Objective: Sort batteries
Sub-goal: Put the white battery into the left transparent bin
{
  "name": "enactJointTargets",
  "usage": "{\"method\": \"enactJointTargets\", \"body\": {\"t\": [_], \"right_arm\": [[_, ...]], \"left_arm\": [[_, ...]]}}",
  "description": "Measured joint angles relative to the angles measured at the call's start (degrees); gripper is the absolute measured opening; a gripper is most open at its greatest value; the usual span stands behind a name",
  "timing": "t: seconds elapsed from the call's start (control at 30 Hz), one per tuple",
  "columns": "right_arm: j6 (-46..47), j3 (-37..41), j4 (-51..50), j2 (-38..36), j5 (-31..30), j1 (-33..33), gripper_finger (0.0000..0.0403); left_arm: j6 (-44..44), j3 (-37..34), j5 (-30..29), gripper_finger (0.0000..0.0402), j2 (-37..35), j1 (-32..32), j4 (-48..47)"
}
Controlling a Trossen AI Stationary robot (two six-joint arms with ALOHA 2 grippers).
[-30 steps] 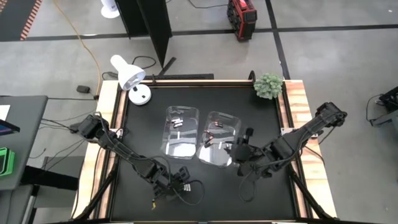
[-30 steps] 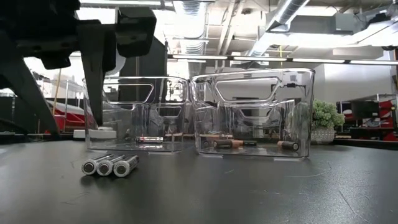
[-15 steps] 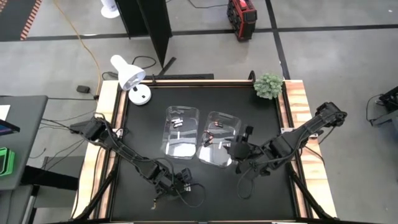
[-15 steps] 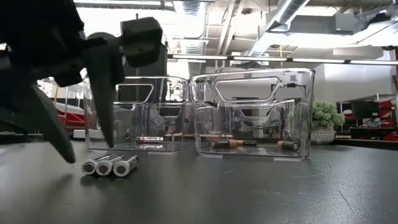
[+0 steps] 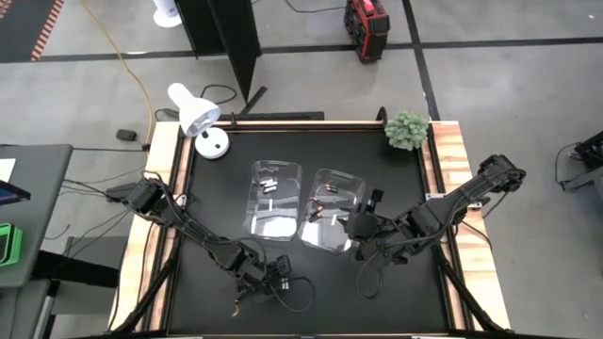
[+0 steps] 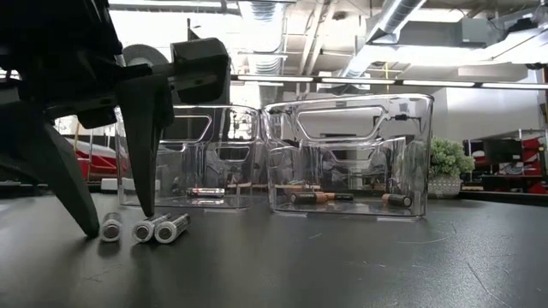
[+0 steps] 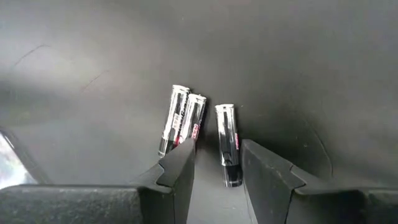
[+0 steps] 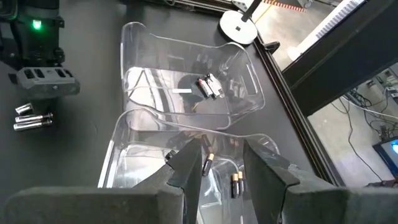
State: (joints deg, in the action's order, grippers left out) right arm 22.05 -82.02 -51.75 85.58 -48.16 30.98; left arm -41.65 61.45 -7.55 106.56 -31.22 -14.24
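Left gripper (image 7: pixel 214 171): released, fingertips on the table – straddling one silver battery (image 7: pixel 227 143).
Two more batteries (image 7: pixel 182 124): touching each other, just beside it.
Right gripper (image 8: pixel 222 165): parted, empty – above right bin (image 8: pixel 134 162).

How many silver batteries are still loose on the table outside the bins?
3. One lies between the open left gripper's fingers: the separated battery. Two more, a touching pair, lie side by side just beside it. None looks hidden outside the clear bins.
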Motion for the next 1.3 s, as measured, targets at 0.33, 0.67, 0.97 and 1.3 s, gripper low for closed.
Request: {"method": "enactJointTargets", "body": {"t": [0.33, 0.67, 0.97, 1.3], "right_arm": [[-0.01, 0.0, -0.04, 0.0, 0.0, 0.0, 0.0132], [-0.01, 0.0, -0.02, 0.0, 0.02, 0.0, 0.0132], [0.01, 0.0, 0.0, 0.0, 0.02, 0.02, 0.0132], [0.01, 0.0, 0.0, 0.0, 0.04, 0.02, 0.0132]], "left_arm": [[6.35, 0.0, 1.47, 0.0128, 0.13, 0.02, -0.61], [16.59, 0.0, 5.92, 0.0128, 0.2, 0.86, -2.82], [19.36, -0.02, 7.48, 0.0058, 0.26, 0.98, -3.21], [20.28, -0.07, 7.43, 0.0018, 0.24, 0.96, -3.21]]}}
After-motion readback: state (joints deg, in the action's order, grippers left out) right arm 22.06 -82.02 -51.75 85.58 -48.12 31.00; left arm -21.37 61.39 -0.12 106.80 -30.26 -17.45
